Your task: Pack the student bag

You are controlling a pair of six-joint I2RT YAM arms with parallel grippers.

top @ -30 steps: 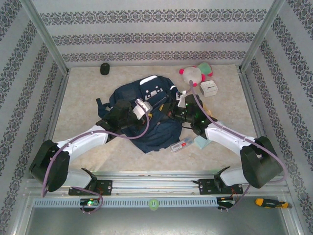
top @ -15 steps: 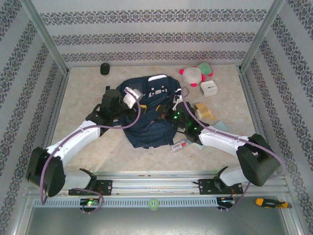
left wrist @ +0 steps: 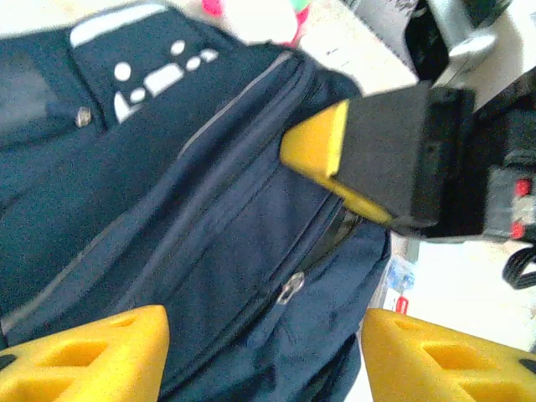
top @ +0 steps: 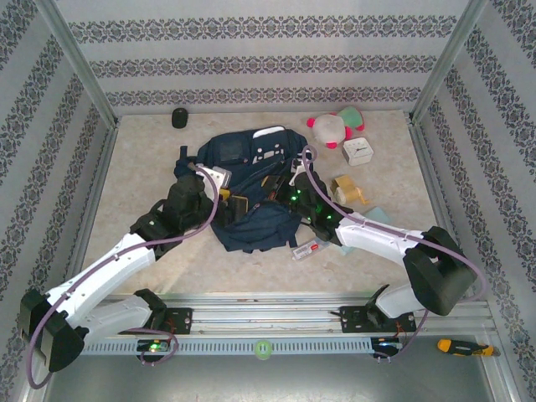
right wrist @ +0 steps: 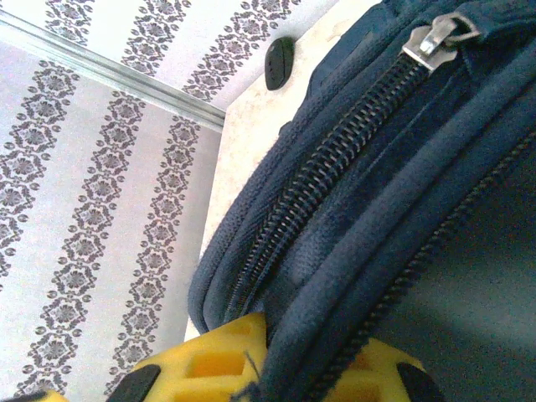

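The student bag, navy with white patches, lies rumpled in the middle of the table. My left gripper hovers over its left side. In the left wrist view the left gripper is open, its yellow fingertips wide apart above the student bag, with a zipper pull between them, untouched. My right gripper is at the bag's right side. In the right wrist view the right gripper is shut on a fold of the student bag beside a closed zip, whose zipper pull sits further along.
A plush toy and a white box lie at the back right. A tan object, a teal pad and a small packet sit right of the bag. A black object is by the back wall.
My left gripper has let go and opened, and the left arm has drawn back toward the near left. The bag has slumped lower. The right gripper keeps its hold on the fabric.
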